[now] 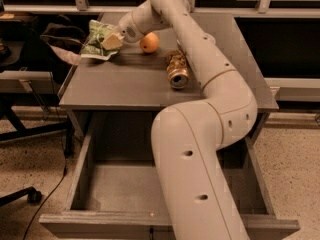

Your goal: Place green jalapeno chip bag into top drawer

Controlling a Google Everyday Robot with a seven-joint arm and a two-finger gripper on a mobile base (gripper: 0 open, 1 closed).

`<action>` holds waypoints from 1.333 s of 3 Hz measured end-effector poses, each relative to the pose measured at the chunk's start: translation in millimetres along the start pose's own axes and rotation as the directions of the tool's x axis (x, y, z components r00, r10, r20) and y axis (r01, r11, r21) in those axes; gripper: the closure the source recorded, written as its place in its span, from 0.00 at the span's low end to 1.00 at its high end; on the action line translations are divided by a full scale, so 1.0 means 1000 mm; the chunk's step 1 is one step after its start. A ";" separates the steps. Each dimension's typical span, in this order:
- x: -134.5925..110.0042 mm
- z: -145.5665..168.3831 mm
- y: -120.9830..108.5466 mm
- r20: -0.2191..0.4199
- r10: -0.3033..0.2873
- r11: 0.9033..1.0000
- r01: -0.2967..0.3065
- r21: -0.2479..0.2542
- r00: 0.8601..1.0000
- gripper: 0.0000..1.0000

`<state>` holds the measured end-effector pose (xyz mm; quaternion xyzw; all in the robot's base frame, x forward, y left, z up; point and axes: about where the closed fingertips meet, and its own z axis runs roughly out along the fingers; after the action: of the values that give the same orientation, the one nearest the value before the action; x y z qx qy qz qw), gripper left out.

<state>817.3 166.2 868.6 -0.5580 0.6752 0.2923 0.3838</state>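
A: While the tool (112,40) sits at the eleven o'clock corner of the worktop (120,86), what is its state?

B: It appears pressed together on the right edge of the green jalapeno chip bag (95,41), pinching only a small fold. The bag sits at that far-left corner, its left end reaching past the worktop edge.

A: And the goal?

B: The top drawer (117,184), pulled out at six o'clock below the worktop. Its visible floor is bare.

A: What could go wrong?

B: Three things, in my judgement. The slick, crinkly film may slide out of so narrow a pinch and fall off the nine o'clock side to the floor. A swing toward three o'clock could knock the orange (149,43), just beside the tool, and set it rolling toward the crushed brown can (176,70). The robot's own arm (200,149) overhangs the right half of the drawer, so a release there could land the bag on the arm or the front panel.
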 end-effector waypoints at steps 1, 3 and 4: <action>0.000 -0.026 0.001 0.043 -0.037 0.999 0.037 0.013 0.998 1.00; 0.016 -0.059 0.049 0.095 -0.108 0.993 0.111 -0.028 0.990 1.00; 0.016 -0.075 0.084 0.107 -0.135 0.990 0.139 -0.036 0.985 1.00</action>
<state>719.7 113.2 892.2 -0.5954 0.6078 0.3085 0.4254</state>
